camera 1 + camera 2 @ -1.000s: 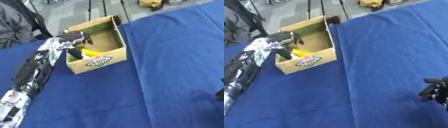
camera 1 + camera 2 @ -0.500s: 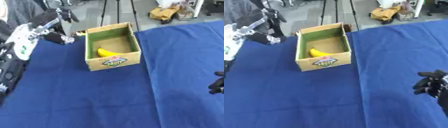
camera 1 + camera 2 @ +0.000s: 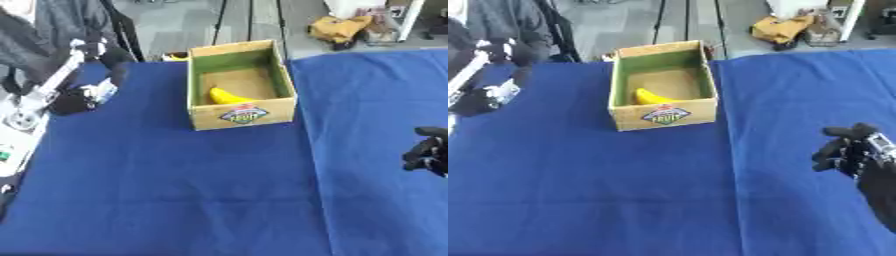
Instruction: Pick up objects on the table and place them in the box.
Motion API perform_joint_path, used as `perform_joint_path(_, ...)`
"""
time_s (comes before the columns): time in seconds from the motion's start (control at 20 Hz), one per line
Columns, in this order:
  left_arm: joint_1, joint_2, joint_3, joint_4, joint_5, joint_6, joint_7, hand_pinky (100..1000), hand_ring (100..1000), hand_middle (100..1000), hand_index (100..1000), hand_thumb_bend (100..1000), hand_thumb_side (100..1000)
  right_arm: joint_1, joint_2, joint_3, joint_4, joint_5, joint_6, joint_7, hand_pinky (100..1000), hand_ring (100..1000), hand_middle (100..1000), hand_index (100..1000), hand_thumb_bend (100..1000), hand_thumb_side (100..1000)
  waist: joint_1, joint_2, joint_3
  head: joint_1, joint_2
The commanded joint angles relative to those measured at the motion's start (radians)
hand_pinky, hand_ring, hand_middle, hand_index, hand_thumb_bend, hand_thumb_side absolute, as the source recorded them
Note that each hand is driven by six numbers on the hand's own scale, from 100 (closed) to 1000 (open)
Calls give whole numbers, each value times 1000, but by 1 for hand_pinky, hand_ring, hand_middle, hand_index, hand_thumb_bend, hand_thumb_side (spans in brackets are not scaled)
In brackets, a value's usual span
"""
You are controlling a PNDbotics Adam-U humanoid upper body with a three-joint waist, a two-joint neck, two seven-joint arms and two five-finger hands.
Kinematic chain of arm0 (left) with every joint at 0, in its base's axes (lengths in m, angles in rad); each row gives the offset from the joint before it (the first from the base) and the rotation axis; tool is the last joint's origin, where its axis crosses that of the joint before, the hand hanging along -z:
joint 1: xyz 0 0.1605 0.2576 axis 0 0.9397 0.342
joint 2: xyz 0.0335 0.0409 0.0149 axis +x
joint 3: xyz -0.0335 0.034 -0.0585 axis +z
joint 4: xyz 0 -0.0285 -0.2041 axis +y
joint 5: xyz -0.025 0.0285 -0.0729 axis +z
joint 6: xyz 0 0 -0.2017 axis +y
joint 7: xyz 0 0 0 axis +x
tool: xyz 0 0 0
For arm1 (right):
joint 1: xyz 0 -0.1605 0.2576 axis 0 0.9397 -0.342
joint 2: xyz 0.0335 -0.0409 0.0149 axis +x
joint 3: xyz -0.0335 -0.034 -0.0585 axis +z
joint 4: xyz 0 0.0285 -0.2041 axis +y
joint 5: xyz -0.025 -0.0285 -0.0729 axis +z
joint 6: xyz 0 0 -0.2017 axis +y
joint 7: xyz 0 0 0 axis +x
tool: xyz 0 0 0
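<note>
The open cardboard box [image 3: 287, 75] with a green lining and a label on its front wall stands at the far middle of the blue table [image 3: 175, 190]. Inside it, against the front wall, lies a yellow banana [image 3: 229, 96]. My left hand [image 3: 72, 101] hangs over the cloth well left of the box, apart from it, and nothing shows in it; it is blurred. At the right edge my right hand [image 3: 843, 149] hovers with relaxed fingers and holds nothing. I see no loose objects on the cloth.
A person in dark clothing [image 3: 61, 30] stands at the far left corner behind my left arm [image 3: 26, 117]. Beyond the table's far edge are tripod legs [image 3: 658, 20] and a yellow bag [image 3: 780, 27] on the floor.
My left hand has drawn back from over the box to the left, leaving the banana inside. The whole picture has also shifted with the head. The right hand has risen slightly into view.
</note>
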Motion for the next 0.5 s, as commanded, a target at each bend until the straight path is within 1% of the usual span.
perform_joint_path(0.05,5,-29,30,-39,51,48,15,586,561,618,751,153,835,-10,-6,-11,-20,-10,-5,-2,586,610,523,780,100,908,-3,-12,4,-14,12)
perform_joint_path(0.2,8,-57,36,-40,77,87,48,583,559,617,752,133,855,-10,-1,-7,-21,-13,-3,-1,586,611,523,780,100,910,-9,-11,13,-15,14)
perform_joint_path(0.3,8,-67,38,-39,90,116,75,580,557,616,750,104,877,-13,-1,-8,-23,-14,-4,0,585,610,522,780,100,905,-13,-8,12,-16,12)
perform_joint_path(0.4,7,-74,32,-34,103,149,103,576,554,614,750,100,901,-9,1,-12,-22,-12,-4,-6,585,610,522,779,100,917,-17,-6,13,-17,9)
perform_joint_path(0.5,11,-81,27,-32,117,180,125,575,553,612,750,100,917,-12,-1,-8,-23,-13,-5,-5,585,610,522,779,100,908,-18,-3,11,-13,8)
